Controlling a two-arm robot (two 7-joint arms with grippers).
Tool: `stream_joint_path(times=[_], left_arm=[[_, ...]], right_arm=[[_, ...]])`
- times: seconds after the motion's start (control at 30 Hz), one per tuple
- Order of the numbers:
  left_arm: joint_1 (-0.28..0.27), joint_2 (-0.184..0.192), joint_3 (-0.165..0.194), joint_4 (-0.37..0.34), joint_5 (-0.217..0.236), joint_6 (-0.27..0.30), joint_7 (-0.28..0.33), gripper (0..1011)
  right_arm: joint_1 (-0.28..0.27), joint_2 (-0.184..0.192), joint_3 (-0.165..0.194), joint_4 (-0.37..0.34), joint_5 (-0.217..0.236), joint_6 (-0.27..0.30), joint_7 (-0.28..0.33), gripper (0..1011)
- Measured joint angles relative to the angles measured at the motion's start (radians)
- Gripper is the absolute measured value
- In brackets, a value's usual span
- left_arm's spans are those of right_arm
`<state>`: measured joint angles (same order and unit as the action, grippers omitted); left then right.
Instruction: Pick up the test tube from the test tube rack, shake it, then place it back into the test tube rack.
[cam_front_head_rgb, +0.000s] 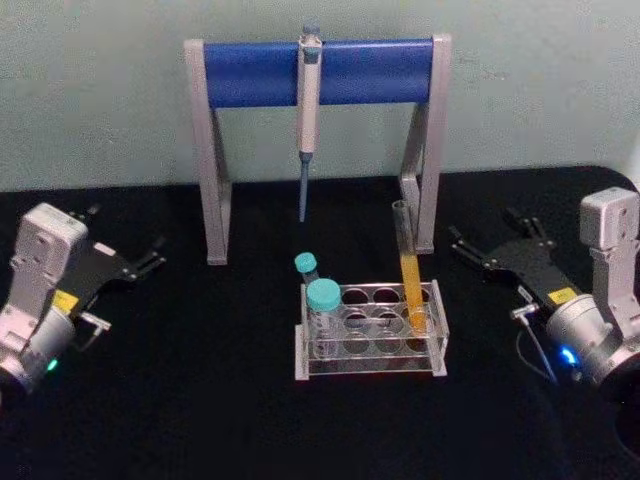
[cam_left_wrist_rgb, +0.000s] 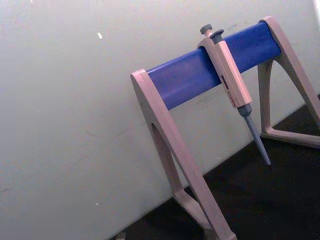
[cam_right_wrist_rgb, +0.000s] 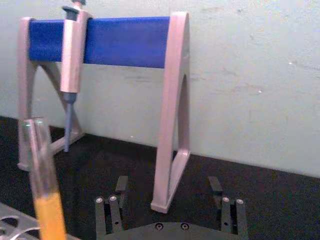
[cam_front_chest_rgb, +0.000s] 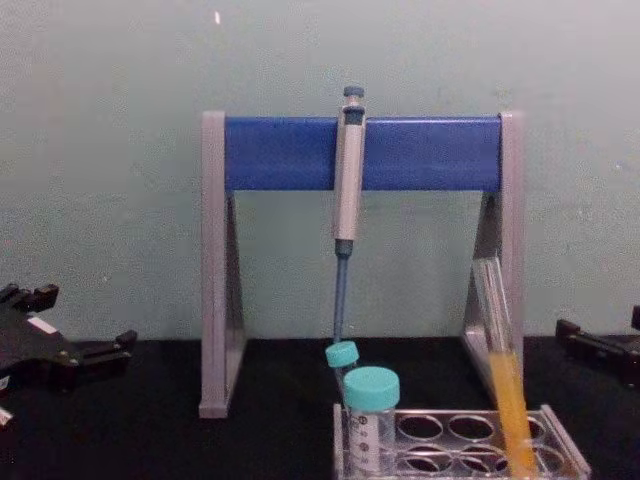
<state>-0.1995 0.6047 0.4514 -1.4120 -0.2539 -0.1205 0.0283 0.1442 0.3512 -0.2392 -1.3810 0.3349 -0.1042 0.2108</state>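
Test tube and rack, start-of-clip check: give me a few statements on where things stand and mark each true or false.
1. The test tube stands in the test tube rack, leaning. True.
2. The right hand is closed on the test tube. False: it sits open on the table to the rack's right, apart from the tube.
3. Two teal-capped tubes stand at the rack's left end. True.
4. The pipette lies flat on the table. False: it hangs upright from the blue bar of the pipette stand.
5. The left hand hovers over the rack. False: it rests far to the rack's left.
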Motion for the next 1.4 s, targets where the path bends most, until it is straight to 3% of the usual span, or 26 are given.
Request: stream_joint_path(times=[0.37, 1.4], left_arm=[[0.000, 0.000, 0.000, 0.000, 0.000, 0.000, 0.000, 1002], [0.000, 0.000, 0.000, 0.000, 0.000, 0.000, 0.000, 1001]], right_arm=[[0.032, -0.036, 0.012, 0.062, -0.050, -0.033, -0.011, 1000], [0.033, -0.037, 0.010, 0.062, -0.047, -0.032, -0.013, 1000]])
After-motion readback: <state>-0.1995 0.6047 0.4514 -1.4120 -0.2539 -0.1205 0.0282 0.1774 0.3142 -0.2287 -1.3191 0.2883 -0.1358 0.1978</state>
